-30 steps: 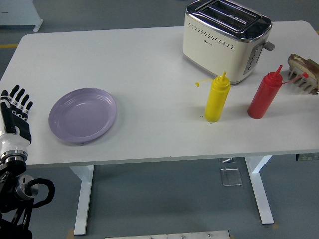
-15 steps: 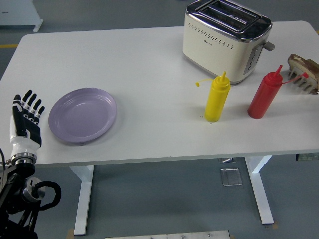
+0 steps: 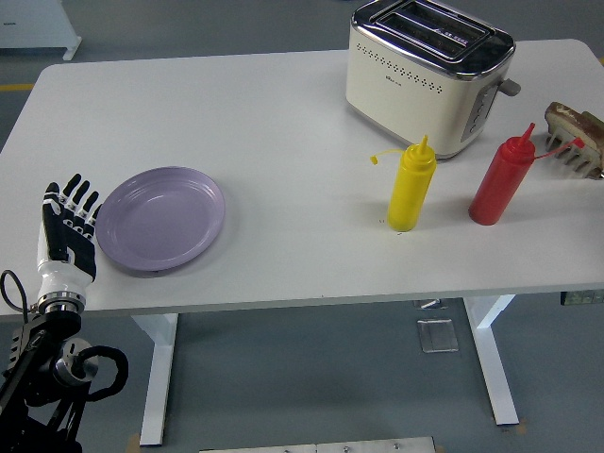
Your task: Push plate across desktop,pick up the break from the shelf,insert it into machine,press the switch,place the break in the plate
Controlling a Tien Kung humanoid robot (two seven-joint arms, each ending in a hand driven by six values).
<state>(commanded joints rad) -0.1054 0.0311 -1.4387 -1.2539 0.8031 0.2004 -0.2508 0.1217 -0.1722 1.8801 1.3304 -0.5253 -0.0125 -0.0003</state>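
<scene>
At about eight o'clock on the white bench (image 3: 283, 104), the left robot hand (image 3: 68, 231) points level toward the back with its fingers (image 3: 79, 196) extended and slightly spread, gripping nothing, right against the left rim of the lilac plate (image 3: 161, 219). That plate lies flat near the bench's front edge. Toward three o'clock stand a yellow squeeze bottle (image 3: 411, 186) and, to its right and apart from it, a red squeeze bottle (image 3: 503, 179), both upright. At three o'clock, by the picture's right edge, a slice of bread (image 3: 570, 121) sits in a small rack (image 3: 578, 157). Farthest back, at about one o'clock, the cream toaster (image 3: 429, 73) rests with its two slots facing up and its lever on the right end.
</scene>
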